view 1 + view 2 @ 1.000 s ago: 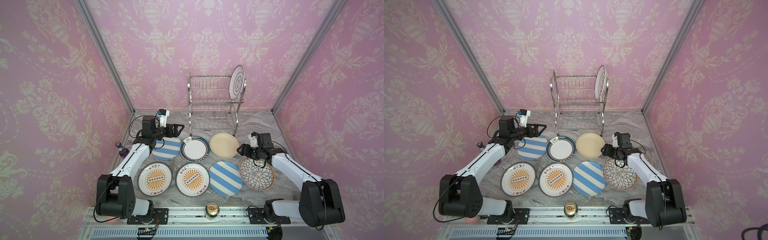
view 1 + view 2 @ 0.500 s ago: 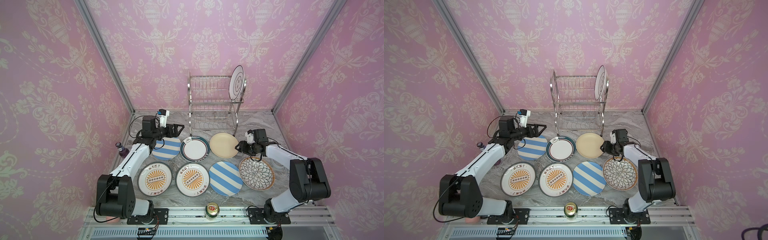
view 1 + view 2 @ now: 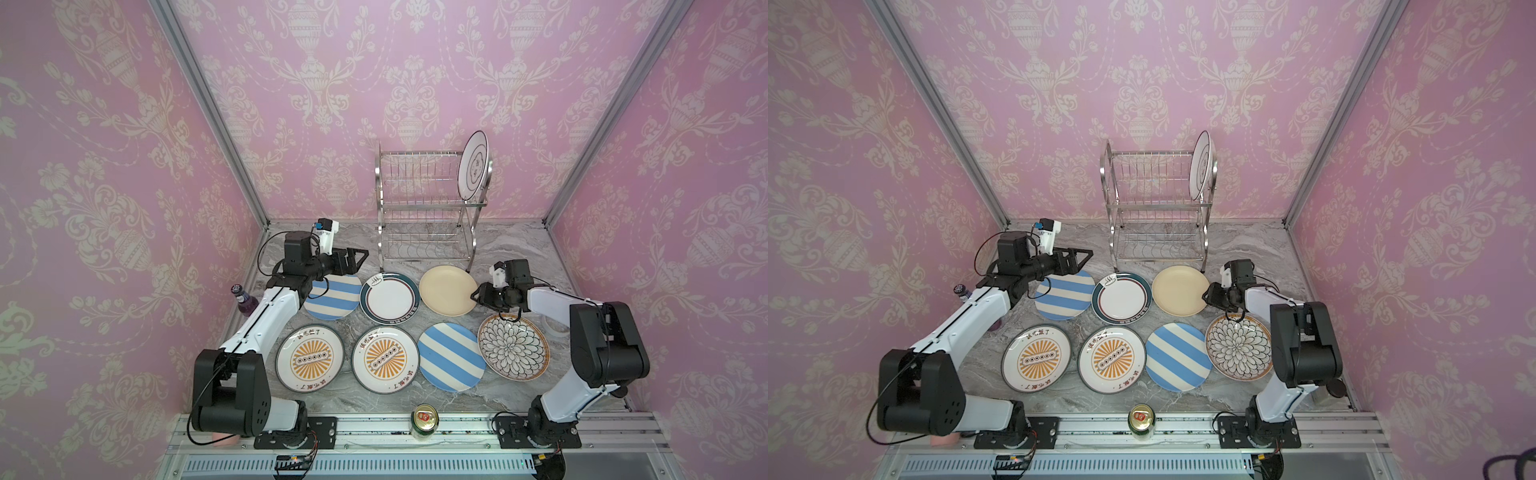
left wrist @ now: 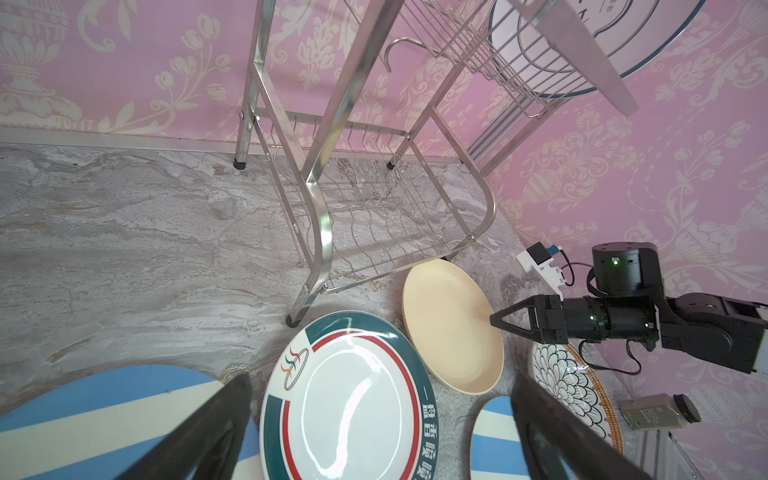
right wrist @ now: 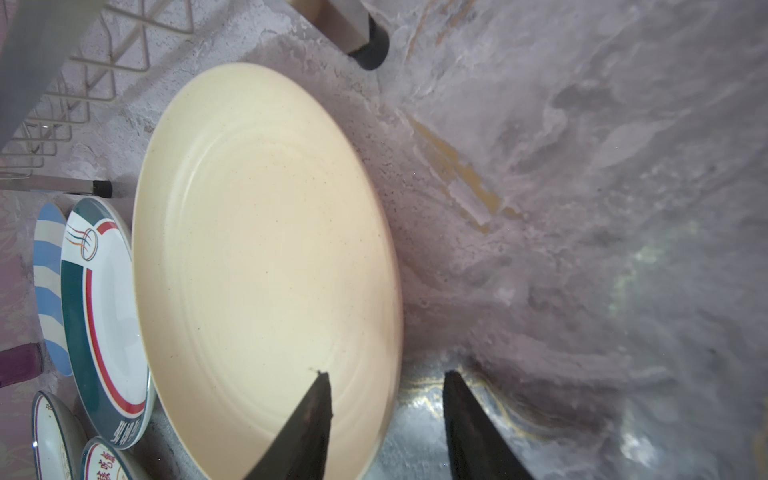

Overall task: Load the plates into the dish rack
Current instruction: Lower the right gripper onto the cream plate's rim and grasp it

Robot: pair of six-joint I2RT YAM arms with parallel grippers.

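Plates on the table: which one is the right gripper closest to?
The plain cream plate, the only one without a pattern. The right gripper, jaws open, straddles its rim, one finger over the plate and one outside.

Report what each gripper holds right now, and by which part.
Nothing is held. The right gripper is open, its fingers straddling the rim of the cream plate without clamping it. The left gripper is open and empty.

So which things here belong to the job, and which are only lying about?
Job: dish rack, black-lined plate standing in it, cream plate at the right gripper, six more plates lying flat.
Lying about: purple bottle, drink can, small jar.
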